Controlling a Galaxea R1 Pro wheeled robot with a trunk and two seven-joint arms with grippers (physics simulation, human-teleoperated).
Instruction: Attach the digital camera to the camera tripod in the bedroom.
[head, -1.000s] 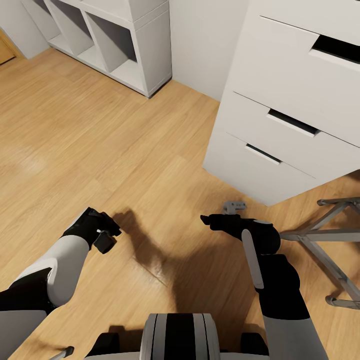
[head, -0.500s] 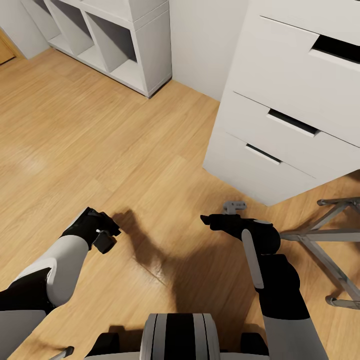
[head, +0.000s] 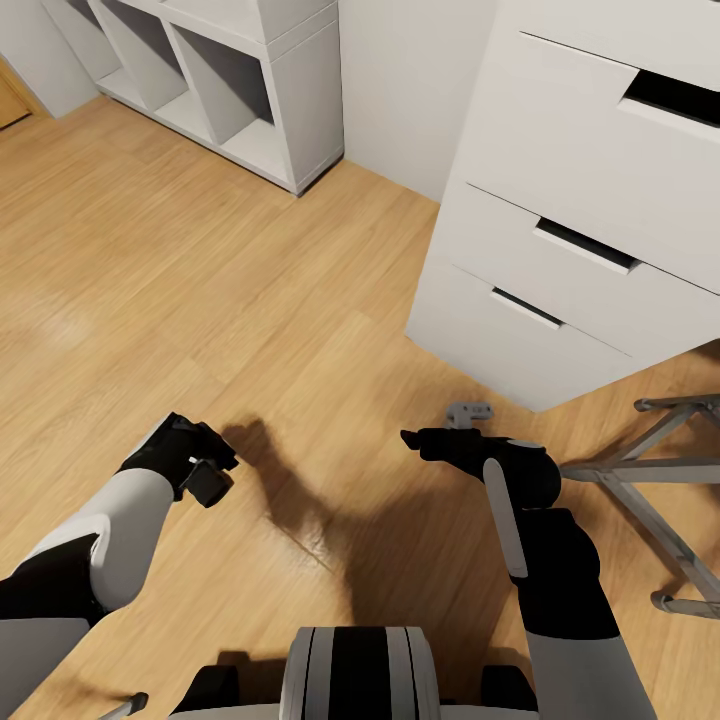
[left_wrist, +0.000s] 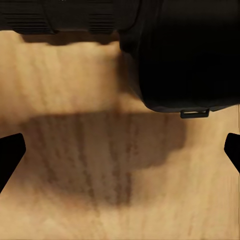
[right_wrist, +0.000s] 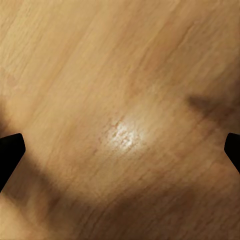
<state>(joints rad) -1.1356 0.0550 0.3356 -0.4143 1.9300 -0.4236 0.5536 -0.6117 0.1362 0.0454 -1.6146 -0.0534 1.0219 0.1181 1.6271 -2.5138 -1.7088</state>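
Left gripper (head: 205, 478) clamped on digital camera (left_wrist: 185, 55), lower left of frame. Right gripper (head: 425, 440) spread wide, empty, over plank floor (head: 200, 280). Camera tripod (head: 650, 480) legs at right edge. Next, probably: turn right, keep camera level.

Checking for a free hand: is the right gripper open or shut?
Open. In the right wrist view the right gripper's two fingertips sit far apart with bare wood floor between them.

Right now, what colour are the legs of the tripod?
Silver-grey metal; the camera tripod legs show best in the head view.
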